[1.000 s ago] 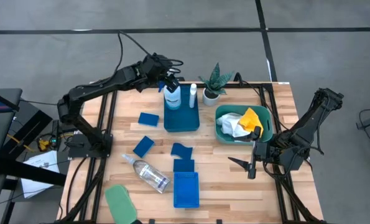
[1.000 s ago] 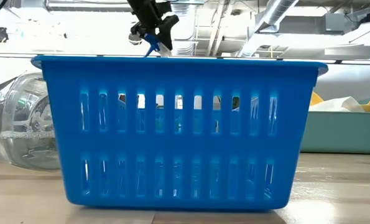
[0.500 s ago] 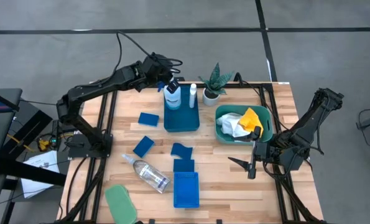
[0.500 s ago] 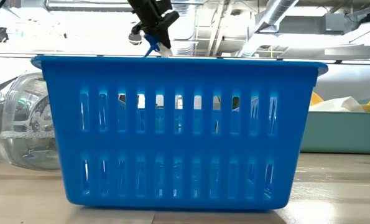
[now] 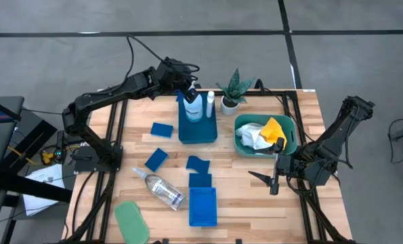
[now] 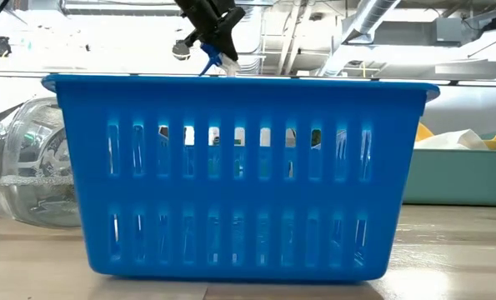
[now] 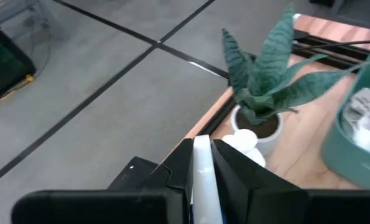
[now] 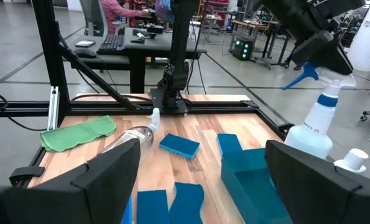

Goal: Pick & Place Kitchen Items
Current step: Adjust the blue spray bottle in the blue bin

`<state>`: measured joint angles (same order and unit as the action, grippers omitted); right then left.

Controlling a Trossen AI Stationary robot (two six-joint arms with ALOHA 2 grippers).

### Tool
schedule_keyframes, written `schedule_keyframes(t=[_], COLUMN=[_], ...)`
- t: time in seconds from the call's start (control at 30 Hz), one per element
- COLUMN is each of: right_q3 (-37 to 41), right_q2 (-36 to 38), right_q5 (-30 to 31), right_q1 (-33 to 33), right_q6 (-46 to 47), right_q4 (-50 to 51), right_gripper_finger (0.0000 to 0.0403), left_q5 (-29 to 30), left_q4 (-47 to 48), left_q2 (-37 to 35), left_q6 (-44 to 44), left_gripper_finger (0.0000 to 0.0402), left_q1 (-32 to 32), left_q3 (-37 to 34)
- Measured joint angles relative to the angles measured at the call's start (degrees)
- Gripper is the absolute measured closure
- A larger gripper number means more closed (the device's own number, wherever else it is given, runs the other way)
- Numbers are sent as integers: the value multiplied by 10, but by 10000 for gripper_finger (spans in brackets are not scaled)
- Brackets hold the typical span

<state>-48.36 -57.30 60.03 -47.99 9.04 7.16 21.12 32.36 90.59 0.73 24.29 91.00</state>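
Landmark: far blue tray [image 5: 198, 129].

My left gripper [image 5: 182, 93] clamped on head of spray bottle [image 5: 192, 107], bottle over tray's far end, tilted. I judge head grip chosen because body too fat for jaws. White bottle [image 5: 210, 104] just beside it in same tray; potted plant [image 5: 232, 91] right of tray, near – little swing room that side. Teal tub [image 5: 286, 135] further right, holds cloths. Sponges, clear bottle [image 5: 159, 187], green cloth [image 5: 130, 219] nearer me than tray. My right gripper [image 5: 274, 177] waits on near side of tub, jaws wide, nothing held.

The spray bottle [image 8: 317, 118] is white with a blue trigger; the sponges [image 5: 162, 129] are blue, the cloth [image 5: 131, 221] green, the tabletop [image 5: 242, 196] pale wood.
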Motion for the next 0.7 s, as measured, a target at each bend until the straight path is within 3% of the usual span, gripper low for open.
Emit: schedule_keyframes(t=[0.7], right_q3=[0], right_q2=[0], right_q5=[0], right_q1=[0], right_q6=[0], right_q4=[0], right_gripper_finger=[67], left_q5=[-10], left_q4=[-72], left_q2=[36], left_q6=[-5], left_gripper_finger=[358], left_q1=[0], left_q3=[3])
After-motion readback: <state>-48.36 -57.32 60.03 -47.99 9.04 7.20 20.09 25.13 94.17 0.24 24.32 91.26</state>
